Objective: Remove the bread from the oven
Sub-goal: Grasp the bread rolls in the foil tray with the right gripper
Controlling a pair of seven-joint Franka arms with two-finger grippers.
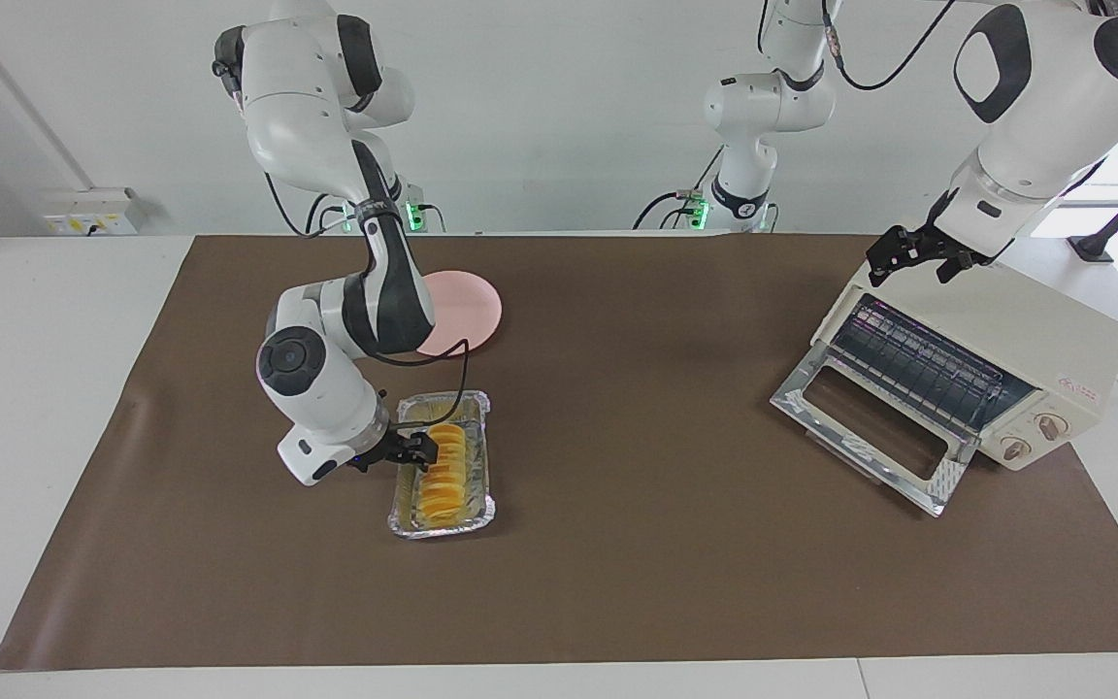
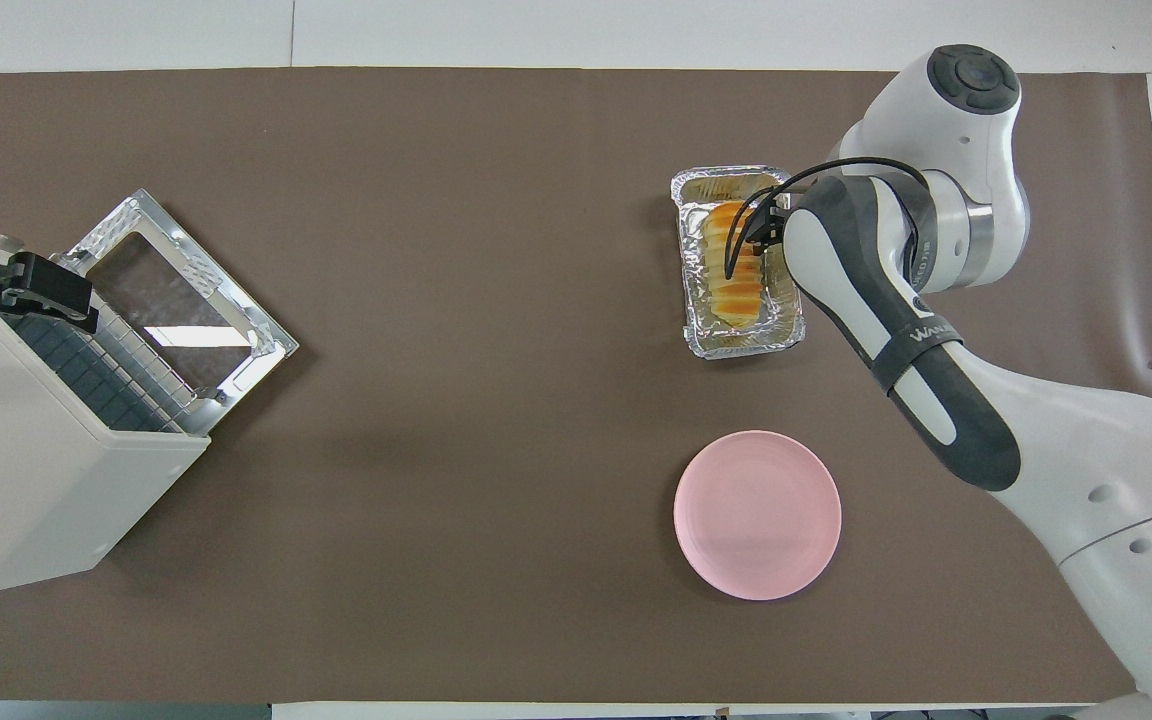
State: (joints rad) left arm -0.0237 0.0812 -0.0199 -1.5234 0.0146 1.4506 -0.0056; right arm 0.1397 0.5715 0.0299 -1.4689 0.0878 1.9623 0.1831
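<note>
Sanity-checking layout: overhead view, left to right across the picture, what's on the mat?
oven with its door open → foil tray holding the bread, right gripper at the bread. The pink plate overlaps the tray's span, so it's left out.

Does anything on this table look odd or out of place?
Nothing is spilled or broken. The oven stands angled on the mat with its door dropped open and its rack bare; the bread lies in the foil tray, right gripper at it.

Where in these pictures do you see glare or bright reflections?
Overhead view: a white patch of glare lies on the glass of the oven's open door. Facing view: the foil tray glints along its rim, and strong daylight washes out the corner above the oven.
</note>
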